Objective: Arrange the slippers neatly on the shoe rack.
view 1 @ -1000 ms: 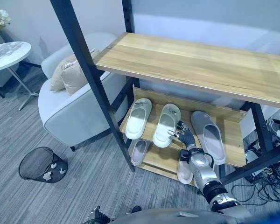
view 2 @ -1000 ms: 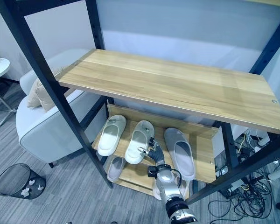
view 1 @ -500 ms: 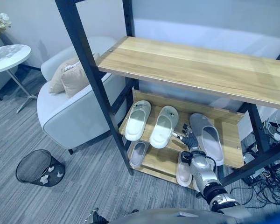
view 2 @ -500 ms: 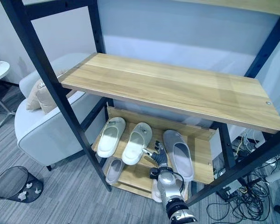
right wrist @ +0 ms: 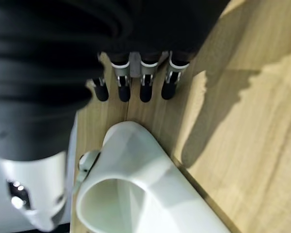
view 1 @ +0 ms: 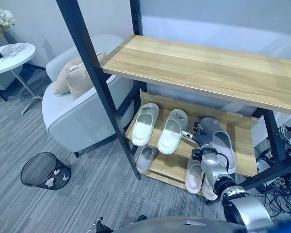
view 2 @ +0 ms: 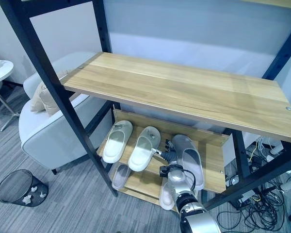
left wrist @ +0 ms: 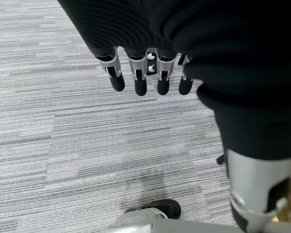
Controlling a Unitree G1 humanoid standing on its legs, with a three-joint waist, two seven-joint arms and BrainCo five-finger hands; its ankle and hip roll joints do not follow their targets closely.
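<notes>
Right hand (view 2: pixel 169 154) moved rightward, fingers relaxed, grasping nothing, beside grey slipper (view 2: pixel 187 156) at lower centre-right, wooden shoe rack (view 2: pixel 218 162), left hand (left wrist: pixel 145 73) released.

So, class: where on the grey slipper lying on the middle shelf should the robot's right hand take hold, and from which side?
Probably the grey slipper at its near heel rim, from the open front, where the right hand is; the top shelf hinders reaching from above.

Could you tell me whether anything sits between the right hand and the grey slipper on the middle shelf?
Nothing visible does. The right hand is right against the left side of the grey slipper, with the nearest white slipper on the hand's other side.
</notes>
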